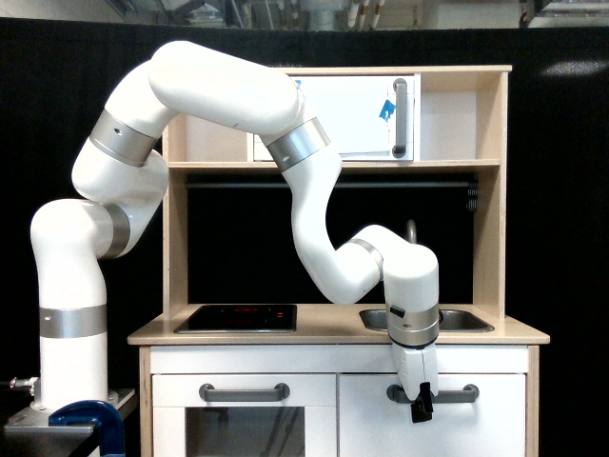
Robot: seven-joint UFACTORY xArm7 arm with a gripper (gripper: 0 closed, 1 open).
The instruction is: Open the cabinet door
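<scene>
Exterior view: the cabinet door (433, 424) sits at the lower right of the frame, below the sink (471, 321), flush with its frame and not yet swung out. Its grey bar handle (457, 392) runs across the door's top edge. The gripper (419, 409) hangs at that bar's left part, seemingly hooked over it; whether it is clenched I cannot tell. Judging by this, the pull remains.
</scene>
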